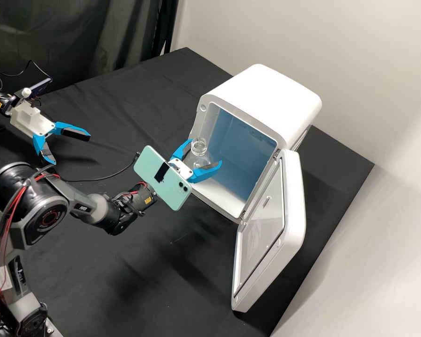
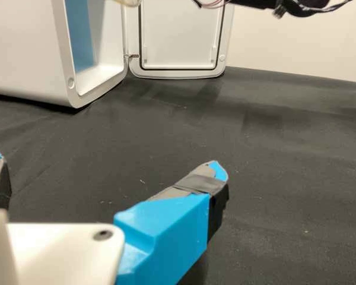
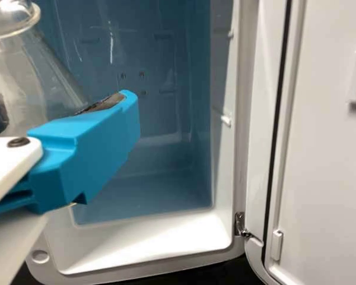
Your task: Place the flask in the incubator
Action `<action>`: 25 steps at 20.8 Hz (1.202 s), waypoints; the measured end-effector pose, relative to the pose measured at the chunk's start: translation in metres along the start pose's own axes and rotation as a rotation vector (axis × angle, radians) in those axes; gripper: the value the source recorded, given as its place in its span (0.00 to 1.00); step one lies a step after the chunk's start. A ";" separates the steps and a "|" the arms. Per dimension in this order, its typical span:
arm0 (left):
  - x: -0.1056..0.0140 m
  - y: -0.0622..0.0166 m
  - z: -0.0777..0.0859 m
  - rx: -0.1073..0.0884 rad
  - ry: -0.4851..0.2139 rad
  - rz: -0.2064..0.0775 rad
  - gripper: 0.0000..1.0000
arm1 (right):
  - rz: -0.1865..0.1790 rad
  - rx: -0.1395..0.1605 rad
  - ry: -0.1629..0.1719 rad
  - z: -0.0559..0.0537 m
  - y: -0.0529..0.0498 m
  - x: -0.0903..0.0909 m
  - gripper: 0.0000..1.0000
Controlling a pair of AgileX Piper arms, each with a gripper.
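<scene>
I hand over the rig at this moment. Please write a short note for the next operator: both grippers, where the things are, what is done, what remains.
Right gripper: fingers shut on the flask, which is upright at the open front of the incubator.
Left gripper: fingers open, holding nothing, above the bench, well away from the incubator.
Door: wide open.
Done: the flask is gripped and at the opening.
Left: probably carry it deeper, set it on the inside floor, release, back out. I cannot tell whether it touches the floor yet.

The gripper (image 3: 59, 110) clasps the clear flask (image 3: 24, 65) at the open incubator (image 3: 166, 240) mouth
</scene>
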 end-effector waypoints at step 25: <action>0.000 0.0001 0.000 0.000 0.002 0.001 1.00 | -0.070 -0.058 -0.172 0.058 -0.019 0.091 0.00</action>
